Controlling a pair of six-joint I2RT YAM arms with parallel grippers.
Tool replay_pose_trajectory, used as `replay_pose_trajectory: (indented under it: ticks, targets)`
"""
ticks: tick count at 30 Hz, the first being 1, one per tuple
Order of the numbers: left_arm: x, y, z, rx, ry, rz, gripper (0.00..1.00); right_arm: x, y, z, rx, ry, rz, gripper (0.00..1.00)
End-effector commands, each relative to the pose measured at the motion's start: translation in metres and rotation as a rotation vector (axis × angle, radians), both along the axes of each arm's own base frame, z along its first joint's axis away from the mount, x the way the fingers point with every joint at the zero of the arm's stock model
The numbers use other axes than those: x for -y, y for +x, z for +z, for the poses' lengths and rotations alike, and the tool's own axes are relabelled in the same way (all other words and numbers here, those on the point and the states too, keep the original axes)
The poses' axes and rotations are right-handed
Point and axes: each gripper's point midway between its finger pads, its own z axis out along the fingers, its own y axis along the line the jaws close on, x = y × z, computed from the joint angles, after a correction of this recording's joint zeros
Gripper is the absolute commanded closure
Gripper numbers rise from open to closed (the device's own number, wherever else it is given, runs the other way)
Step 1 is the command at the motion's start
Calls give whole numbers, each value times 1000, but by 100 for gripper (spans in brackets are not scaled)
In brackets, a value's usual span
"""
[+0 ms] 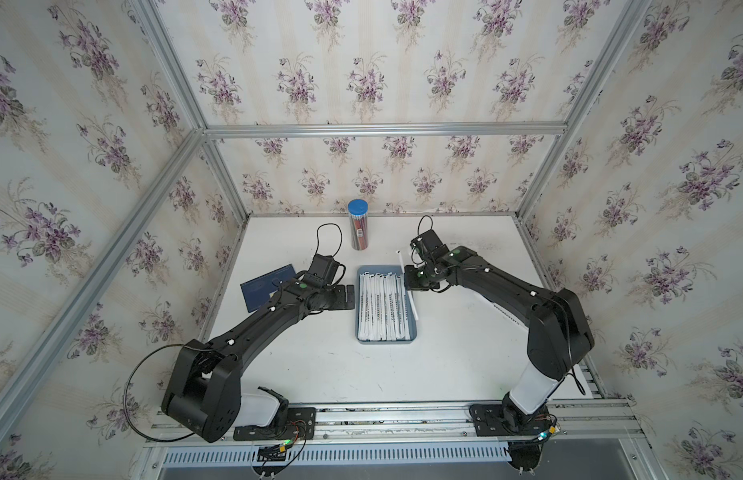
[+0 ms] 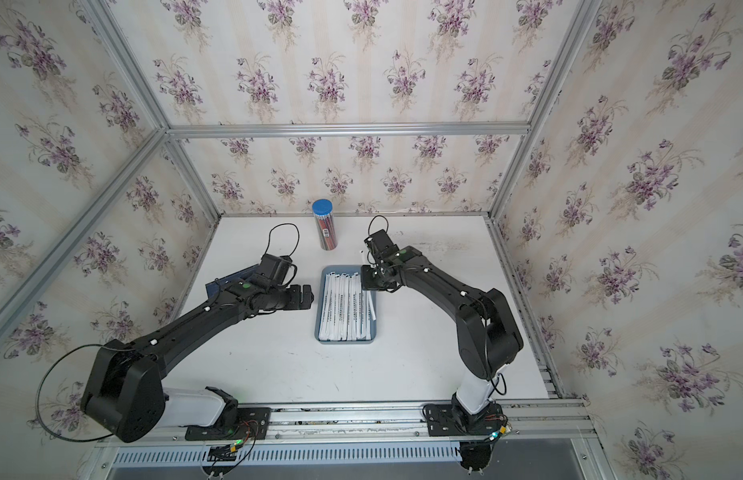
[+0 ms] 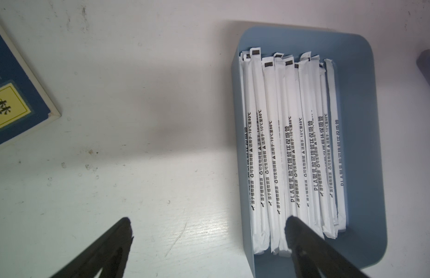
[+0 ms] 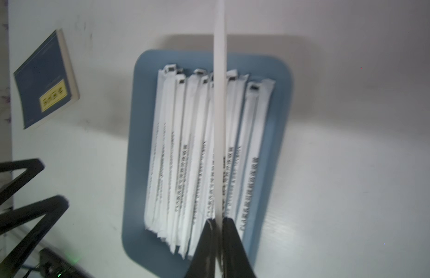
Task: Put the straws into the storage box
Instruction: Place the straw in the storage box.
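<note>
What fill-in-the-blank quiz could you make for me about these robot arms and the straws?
1. Near the storage box, which holds many straws, the right gripper is shut on one white ____.
2. The left gripper is ____ and holds nothing.
3. The clear tube at the back has a ____ lid.

Missing words: straw; open; blue.
</note>
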Motion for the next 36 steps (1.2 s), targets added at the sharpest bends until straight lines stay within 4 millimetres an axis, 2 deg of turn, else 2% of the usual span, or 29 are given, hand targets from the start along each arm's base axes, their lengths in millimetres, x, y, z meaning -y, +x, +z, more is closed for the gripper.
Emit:
replay_pose_trajectory:
  ticks: [1, 3, 6, 13, 19, 22, 24, 28, 32, 34, 36]
  targets:
    - [1, 4, 4, 20, -6, 3, 0, -35, 1, -1, -43, 173, -76, 89]
    - [-1, 2, 4, 22, 5, 0, 0, -46, -1, -12, -69, 213, -81, 89]
    - [-5, -1, 3, 24, 20, 2, 0, -53, -3, -31, -94, 223, -98, 89]
    - [-6, -3, 1, 23, 15, 8, 0, -51, -14, -74, -155, 196, -124, 90]
    - [-7, -3, 1, 27, 26, 3, 0, -45, -12, -88, -144, 161, -154, 89]
    - [-7, -3, 1, 26, 22, 4, 0, -40, -12, -96, -142, 126, -159, 85]
    - [-7, -4, 2, 28, 25, 3, 0, -38, -14, -94, -142, 115, -154, 81]
    - [-10, -4, 6, 41, 31, 9, 0, -33, -15, -71, -96, 97, -122, 73]
    - [-9, -3, 5, 42, 30, 9, 0, -25, -19, -50, -69, 58, -73, 71]
    - [-8, -2, 5, 40, 24, 8, 0, -15, -18, -36, -51, 36, -67, 71]
    - [-8, -2, 5, 41, 25, 7, 0, 8, -15, -24, -33, 3, -96, 71]
